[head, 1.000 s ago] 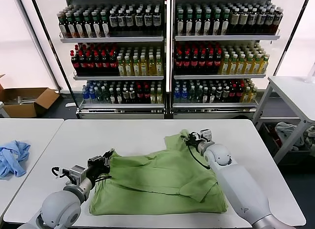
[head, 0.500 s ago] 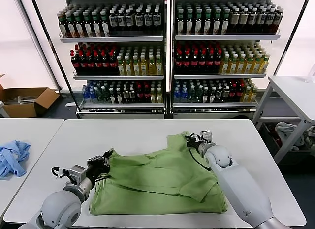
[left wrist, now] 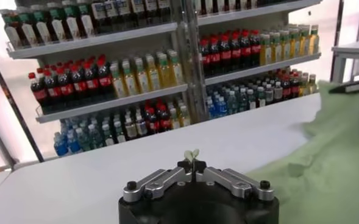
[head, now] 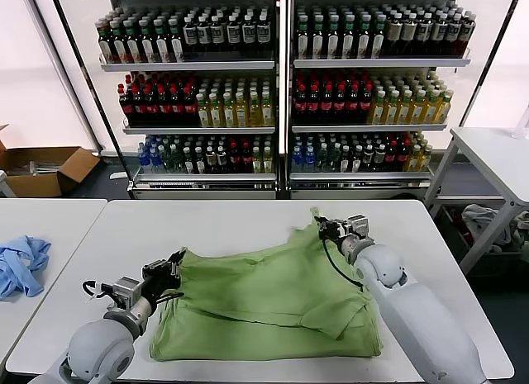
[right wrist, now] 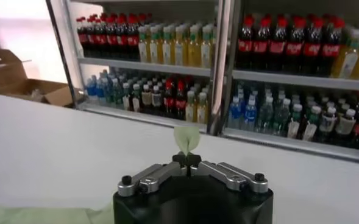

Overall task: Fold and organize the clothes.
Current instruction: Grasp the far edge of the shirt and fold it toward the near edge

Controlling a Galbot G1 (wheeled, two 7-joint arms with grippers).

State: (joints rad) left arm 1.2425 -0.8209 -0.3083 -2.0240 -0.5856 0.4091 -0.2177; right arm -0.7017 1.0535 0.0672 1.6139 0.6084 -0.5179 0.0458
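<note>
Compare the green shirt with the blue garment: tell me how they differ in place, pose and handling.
The green shirt lies spread across the middle table; the blue garment sits crumpled on the side table. The green shirt looks much larger than the blue garment. The left gripper and right gripper are both shut on the green shirt's edges; nothing touches the blue garment. Both are soft clothing on white tabletops.

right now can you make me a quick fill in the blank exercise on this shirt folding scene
1. The left gripper is shut on the ____ shirt.
2. The right gripper pinches the shirt's far edge, so both grippers are ____.
3. The light blue garment lies on a separate table to the robot's ____.

Missing words: green; shut; left
</note>
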